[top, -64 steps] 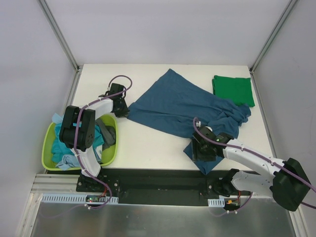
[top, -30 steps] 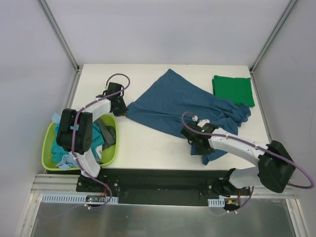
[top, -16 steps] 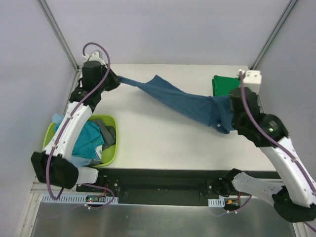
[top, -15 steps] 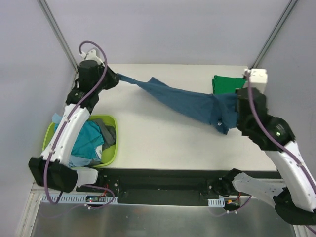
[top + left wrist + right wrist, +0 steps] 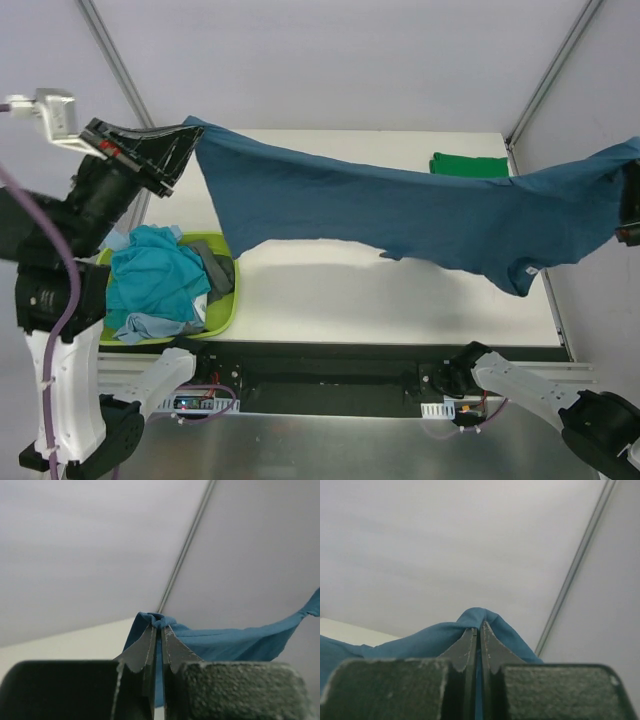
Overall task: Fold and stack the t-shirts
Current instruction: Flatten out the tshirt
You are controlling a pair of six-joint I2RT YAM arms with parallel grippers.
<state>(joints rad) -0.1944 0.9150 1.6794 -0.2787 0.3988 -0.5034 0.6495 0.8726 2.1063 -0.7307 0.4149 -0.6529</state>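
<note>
Yeah, left gripper (image 5: 159,630) and right gripper (image 5: 477,630) each pinched one end of the tee (image 5: 400,215), which hung stretched sideways between them over the table (image 5: 330,290).

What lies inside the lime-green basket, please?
A crumpled turquoise t-shirt fills the basket, with a dark grey t-shirt at its right side. Light-blue cloth shows from beneath the turquoise one.

No legible text, labels, numbers (any view).
</note>
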